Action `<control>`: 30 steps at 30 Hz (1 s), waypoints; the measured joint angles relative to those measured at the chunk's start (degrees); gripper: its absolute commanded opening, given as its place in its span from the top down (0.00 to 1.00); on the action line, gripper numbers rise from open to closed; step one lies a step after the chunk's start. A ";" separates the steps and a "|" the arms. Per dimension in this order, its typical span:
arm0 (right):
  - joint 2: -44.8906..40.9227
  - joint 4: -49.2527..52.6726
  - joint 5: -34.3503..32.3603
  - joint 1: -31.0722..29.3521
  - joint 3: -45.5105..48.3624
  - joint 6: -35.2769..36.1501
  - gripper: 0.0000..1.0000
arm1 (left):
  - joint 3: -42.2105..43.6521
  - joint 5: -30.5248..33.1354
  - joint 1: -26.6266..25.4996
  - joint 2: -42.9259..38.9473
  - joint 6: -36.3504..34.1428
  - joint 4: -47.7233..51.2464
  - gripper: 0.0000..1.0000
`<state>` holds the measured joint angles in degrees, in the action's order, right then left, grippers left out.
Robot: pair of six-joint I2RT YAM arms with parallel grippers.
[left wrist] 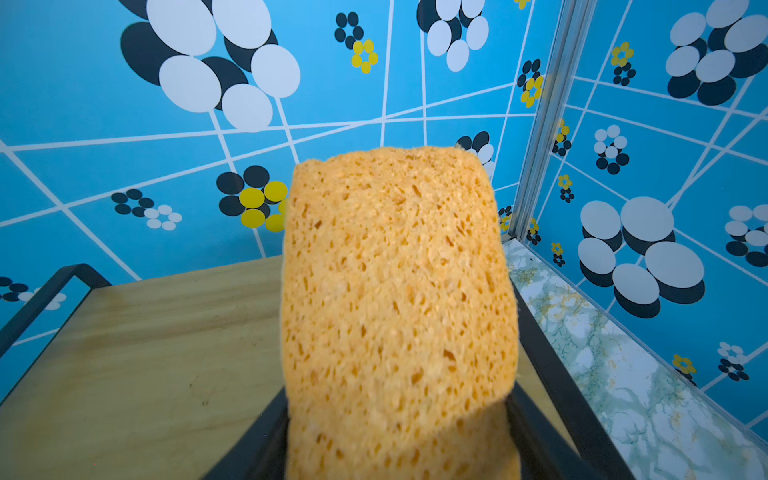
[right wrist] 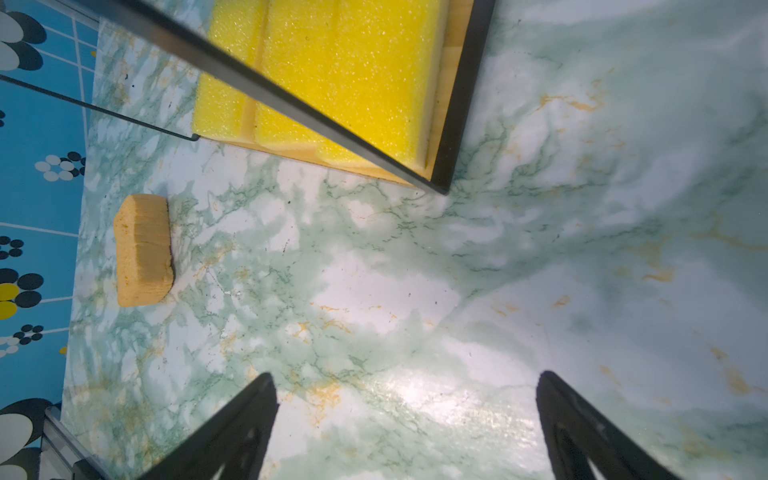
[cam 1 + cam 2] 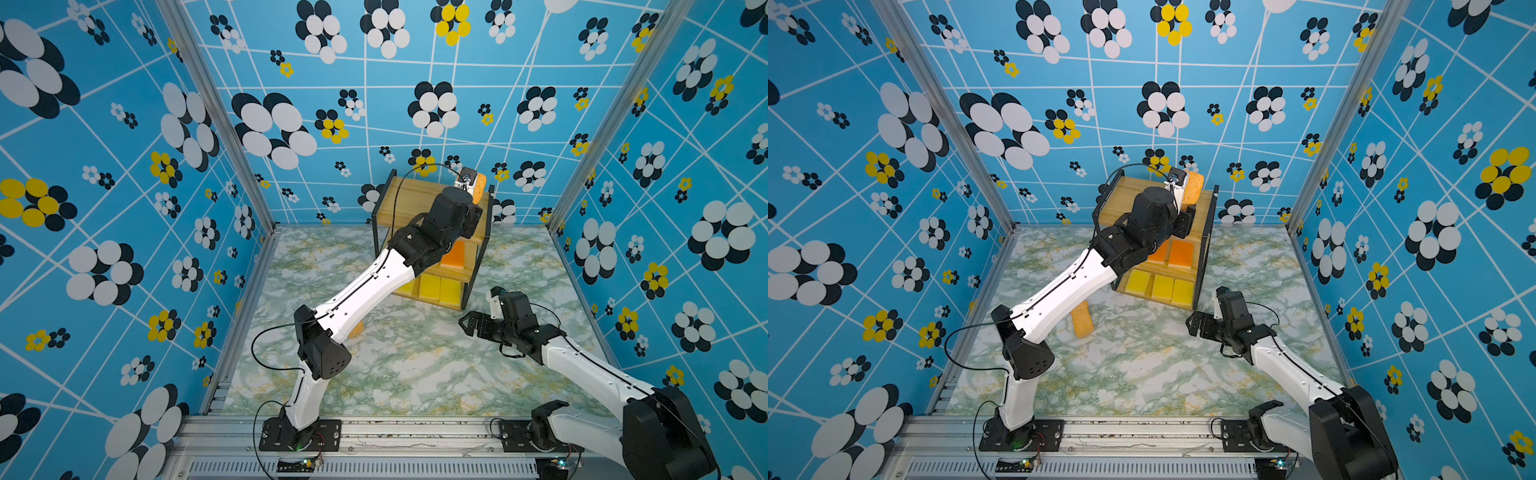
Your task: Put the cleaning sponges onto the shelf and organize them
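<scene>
A lab robot booth: printed blue wall panels (image 3: 374,104), aluminium framing (image 3: 216,120), arms (image 3: 361,286) bolted to a rail (image 3: 415,432).

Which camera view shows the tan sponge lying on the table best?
The right wrist view: the tan sponge lies whole and unobstructed on the table. In a top view the sponge shows small beside the left arm; in a top view only a sliver of it shows. The left wrist view shows only the held sponge.

Bright, even light, with glare on the marble tabletop (image 2: 415,395), bowed wall edges and the close tan sponge (image 1: 395,291) slightly soft.
</scene>
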<state>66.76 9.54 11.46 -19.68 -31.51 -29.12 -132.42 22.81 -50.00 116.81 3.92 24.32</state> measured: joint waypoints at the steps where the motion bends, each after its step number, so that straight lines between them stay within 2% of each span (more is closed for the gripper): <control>1: 0.20 -0.09 0.00 0.00 0.00 0.00 0.01 | -0.20 0.15 0.00 0.09 0.44 0.37 0.56; 14: 1.38 -1.36 0.44 0.00 0.00 0.00 0.01 | -0.85 0.55 -0.07 0.15 5.40 2.82 0.54; 30: 2.56 -2.60 1.07 0.00 0.00 0.02 0.01 | -0.85 0.31 -0.94 1.18 7.48 4.02 0.56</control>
<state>69.32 6.94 12.53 -19.68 -31.51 -29.10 -133.27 23.11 -50.94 117.99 11.40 28.34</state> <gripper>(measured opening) 0.992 0.633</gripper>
